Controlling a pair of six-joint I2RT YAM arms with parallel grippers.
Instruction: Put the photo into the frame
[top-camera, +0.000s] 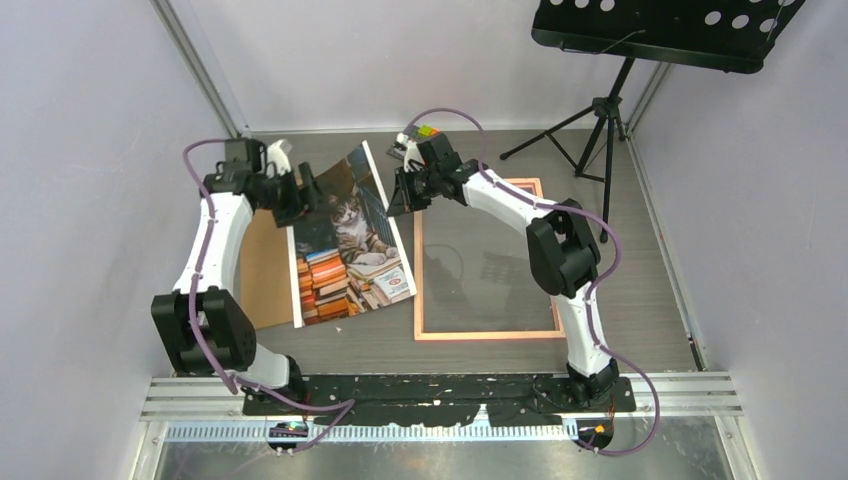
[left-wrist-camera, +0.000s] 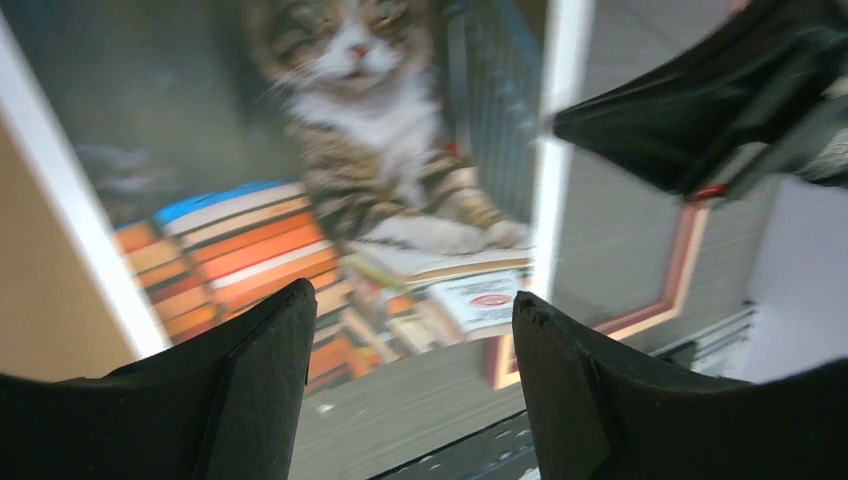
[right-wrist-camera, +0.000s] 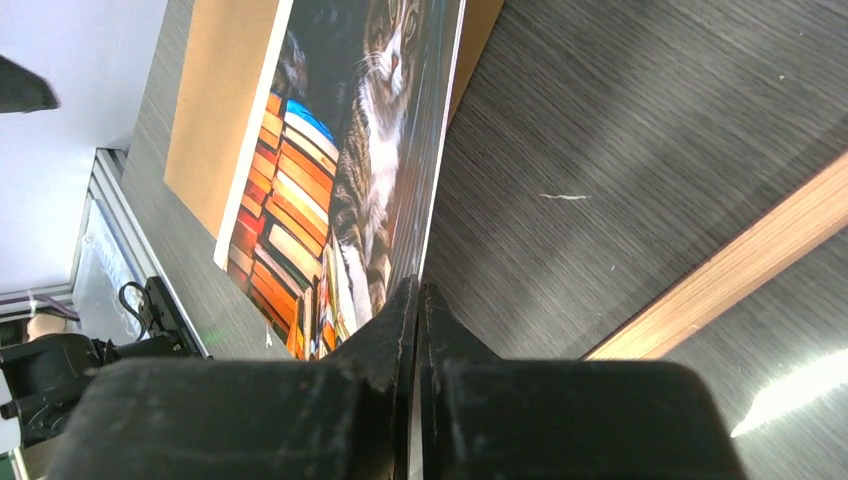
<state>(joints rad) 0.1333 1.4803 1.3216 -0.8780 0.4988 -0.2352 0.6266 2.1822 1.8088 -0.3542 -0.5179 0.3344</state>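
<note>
The photo (top-camera: 345, 245), a cat on stacked books with a white border, lies left of centre with its far right side raised off the table. My right gripper (top-camera: 400, 190) is shut on that raised edge; in the right wrist view the photo (right-wrist-camera: 340, 170) runs edge-on down into the closed jaws (right-wrist-camera: 418, 290). My left gripper (top-camera: 300, 195) hovers open over the photo's far left part, with nothing between its fingers (left-wrist-camera: 415, 305). The pink frame (top-camera: 487, 335) lies flat to the right of the photo.
A brown backing board (top-camera: 262, 270) lies under the photo's left side. A black music stand (top-camera: 660, 30) on a tripod (top-camera: 600, 130) stands at the back right. White walls close in the left, back and right sides.
</note>
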